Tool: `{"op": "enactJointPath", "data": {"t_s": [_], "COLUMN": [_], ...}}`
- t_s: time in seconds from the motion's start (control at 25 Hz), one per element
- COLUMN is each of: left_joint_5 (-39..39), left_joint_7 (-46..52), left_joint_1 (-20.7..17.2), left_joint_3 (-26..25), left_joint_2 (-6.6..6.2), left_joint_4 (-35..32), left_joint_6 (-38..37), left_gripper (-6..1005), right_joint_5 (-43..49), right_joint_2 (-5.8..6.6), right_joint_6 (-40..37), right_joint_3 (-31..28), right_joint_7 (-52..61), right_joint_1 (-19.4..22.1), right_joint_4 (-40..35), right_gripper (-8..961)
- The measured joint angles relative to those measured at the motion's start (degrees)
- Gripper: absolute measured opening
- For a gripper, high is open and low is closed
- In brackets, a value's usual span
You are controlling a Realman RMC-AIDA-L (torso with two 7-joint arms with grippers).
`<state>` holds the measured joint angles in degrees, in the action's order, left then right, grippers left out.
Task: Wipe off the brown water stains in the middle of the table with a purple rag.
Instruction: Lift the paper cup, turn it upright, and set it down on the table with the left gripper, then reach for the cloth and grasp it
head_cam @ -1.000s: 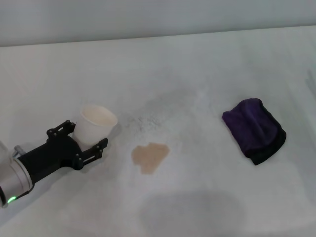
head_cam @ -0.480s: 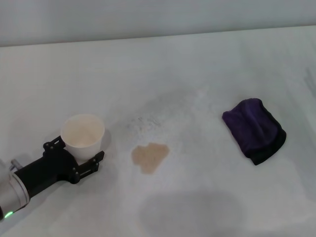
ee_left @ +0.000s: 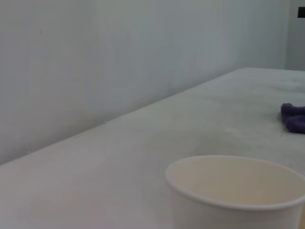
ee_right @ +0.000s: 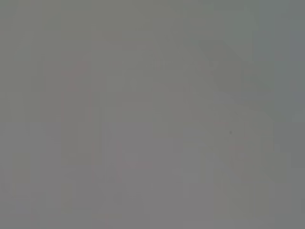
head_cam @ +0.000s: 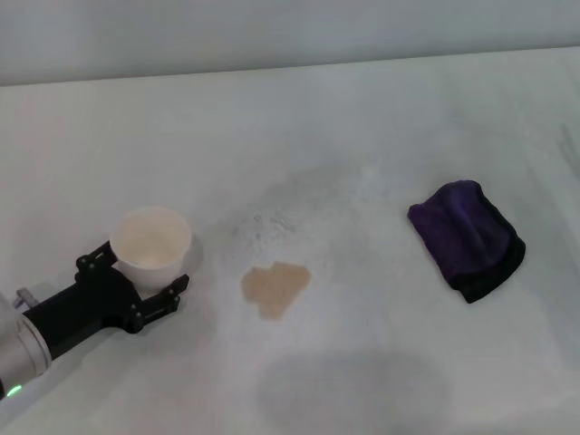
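Near left, the left arm reaches in low and angled, its left gripper (head_cam: 134, 279) clamped around one upright white cup (head_cam: 150, 246). Middle of the table (head_cam: 362, 109), one patch of brown water stains (head_cam: 275, 288) sits just right of the cup. Farther right lies one purple rag (head_cam: 467, 238), untouched.

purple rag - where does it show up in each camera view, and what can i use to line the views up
Head view: the purple rag lies on the table at the right, apart from the brown water stains.
Left wrist view: only a purple sliver of it shows at the right edge, far off on the tabletop.
Right wrist view: not in it; the picture is a blank grey.
Shared landmark: the white cup, held in the left gripper, fills the wrist view's foreground.
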<state>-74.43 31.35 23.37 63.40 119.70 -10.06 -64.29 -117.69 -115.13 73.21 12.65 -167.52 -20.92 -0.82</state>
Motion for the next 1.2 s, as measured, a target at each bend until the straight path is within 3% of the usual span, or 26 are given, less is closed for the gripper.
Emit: {"op": "enactJointPath", "data": {"t_s": [0.56, 1.2], "left_joint_5": [0.63, 9.93], "left_joint_7": [-1.39, -7.43], "left_joint_1": [-1.56, -11.01], "left_joint_3": [0.04, 0.17], "left_joint_2": [0.0, -0.06], "left_joint_4": [0.02, -0.08], "left_joint_6": [-0.7, -12.02], "left_gripper": [877, 877], "right_joint_5": [0.0, 0.0], "right_joint_2": [-0.05, -0.09], "right_joint_6": [0.0, 0.02], "right_joint_3": [0.01, 2.41], "right_joint_7": [0.0, -0.84], "right_joint_1": [-0.6, -1.01], "right_joint_4": [0.04, -0.71], "right_gripper": [806, 791]}}
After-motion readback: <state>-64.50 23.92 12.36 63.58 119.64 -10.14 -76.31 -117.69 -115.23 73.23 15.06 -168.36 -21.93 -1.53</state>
